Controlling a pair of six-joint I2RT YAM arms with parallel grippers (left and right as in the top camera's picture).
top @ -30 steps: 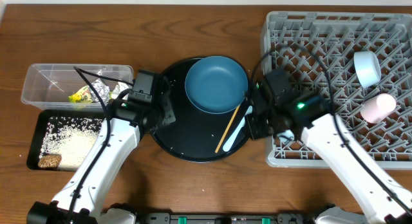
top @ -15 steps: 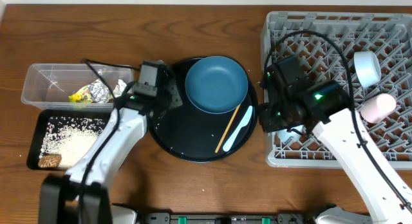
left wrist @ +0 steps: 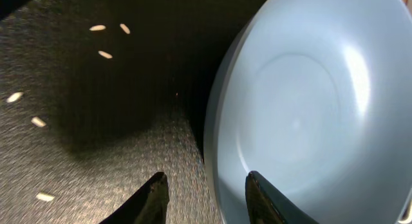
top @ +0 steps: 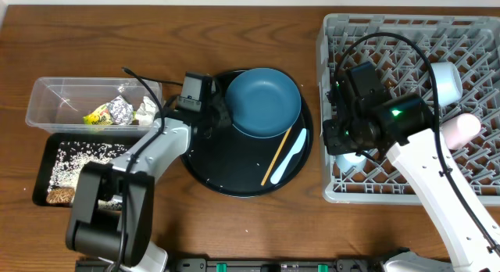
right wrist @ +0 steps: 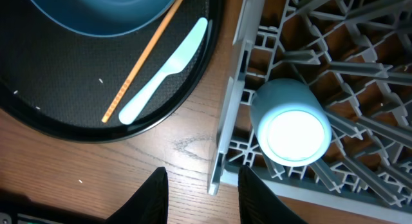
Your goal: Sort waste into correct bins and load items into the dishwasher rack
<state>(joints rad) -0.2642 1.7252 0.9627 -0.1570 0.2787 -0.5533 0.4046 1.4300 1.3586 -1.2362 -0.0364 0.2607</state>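
Blue plate (top: 262,102) is what we see first from overhead, resting on the far part of the round black tray (top: 211,166), with the chopstick (top: 277,155) and the knife (top: 291,156) lying side by side at its near right edge. To the left, the clear tub (top: 55,92) holds the foil ball (top: 119,109), the yellow-green wrapper (top: 98,116) and the white paper (top: 146,109); the shallow black tray (top: 43,159) beside it holds rice (top: 86,166) and a brown lump (top: 58,195). In the rack (top: 469,30) on the right lie the pale cup (top: 447,80) and the pink cup (top: 459,130). From the left wrist we see the left gripper (left wrist: 206,197) with its fingers apart, straddling the plate's rim, one finger over the tray and the other over the plate; we cannot tell whether they touch it. A few rice grains (left wrist: 103,55) lie on the tray nearby. From the right wrist we see the right gripper (right wrist: 201,195) with its fingers apart and nothing between them, above the table (right wrist: 96,172) at the rack's edge, and the light blue cup (right wrist: 293,130) sits in the rack's corner just beside.
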